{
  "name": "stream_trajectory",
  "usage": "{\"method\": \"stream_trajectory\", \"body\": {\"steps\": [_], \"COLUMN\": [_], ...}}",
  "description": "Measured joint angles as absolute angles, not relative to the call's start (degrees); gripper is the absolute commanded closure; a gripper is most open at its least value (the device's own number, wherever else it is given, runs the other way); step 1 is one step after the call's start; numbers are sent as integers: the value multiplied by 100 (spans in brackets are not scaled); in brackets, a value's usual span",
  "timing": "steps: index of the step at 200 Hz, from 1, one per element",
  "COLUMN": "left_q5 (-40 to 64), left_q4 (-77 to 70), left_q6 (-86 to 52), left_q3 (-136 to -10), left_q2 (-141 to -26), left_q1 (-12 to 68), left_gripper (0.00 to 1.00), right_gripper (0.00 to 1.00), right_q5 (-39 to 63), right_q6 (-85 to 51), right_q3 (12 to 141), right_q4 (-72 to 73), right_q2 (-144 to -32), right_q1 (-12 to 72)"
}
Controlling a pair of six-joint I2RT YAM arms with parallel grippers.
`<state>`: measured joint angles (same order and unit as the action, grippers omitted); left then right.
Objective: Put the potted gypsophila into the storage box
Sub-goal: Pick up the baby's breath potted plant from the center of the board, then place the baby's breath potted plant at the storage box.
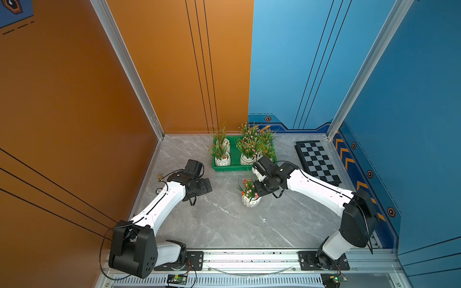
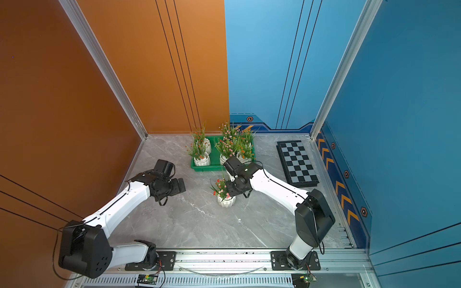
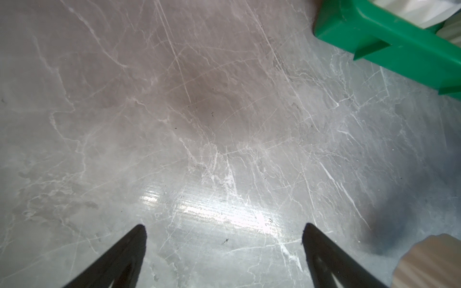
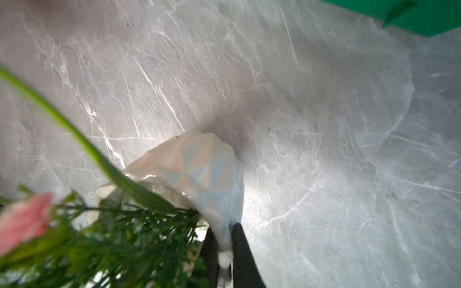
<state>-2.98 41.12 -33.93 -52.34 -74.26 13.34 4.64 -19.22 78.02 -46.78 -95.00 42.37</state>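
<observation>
The storage box (image 1: 225, 168) (image 2: 207, 169) is a green tray at the back of the marble table, with several potted gypsophila (image 1: 222, 159) (image 2: 201, 159) standing in it. In front of it is one more pot of pink blossoms (image 1: 250, 199) (image 2: 226, 200). My right gripper (image 1: 258, 191) (image 2: 230, 190) (image 4: 223, 227) is shut on the rim of this white faceted pot (image 4: 199, 169), which is tilted in the right wrist view. My left gripper (image 1: 207, 185) (image 2: 180, 185) (image 3: 224, 228) is open over bare marble, left of the box corner (image 3: 361, 32).
A black-and-white chequered board (image 1: 316, 162) (image 2: 296, 163) lies at the right by the blue wall. Another white pot (image 1: 255, 171) shows partly behind my right wrist, in the box. Two small metal bits (image 1: 159, 184) lie near the orange wall.
</observation>
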Motion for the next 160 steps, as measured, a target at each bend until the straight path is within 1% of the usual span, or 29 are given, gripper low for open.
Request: {"method": "stream_trajectory", "body": {"steps": [85,160], "left_q5": [-89,45], "left_q4": [4088,4084], "left_q6": [-3236,-3109], "left_q3": [-5325,-5400], "left_q2": [-7426,-7456], "left_q1": [897,600], "left_gripper": [2,2], "right_gripper": [99,99], "right_q5": [410,410], "right_q6": [-1653,-1894], "right_q3": [10464,12545], "right_q4": [-5234,-5349], "right_q2": [-10768,-12025], "right_q1": [3771,3566]}}
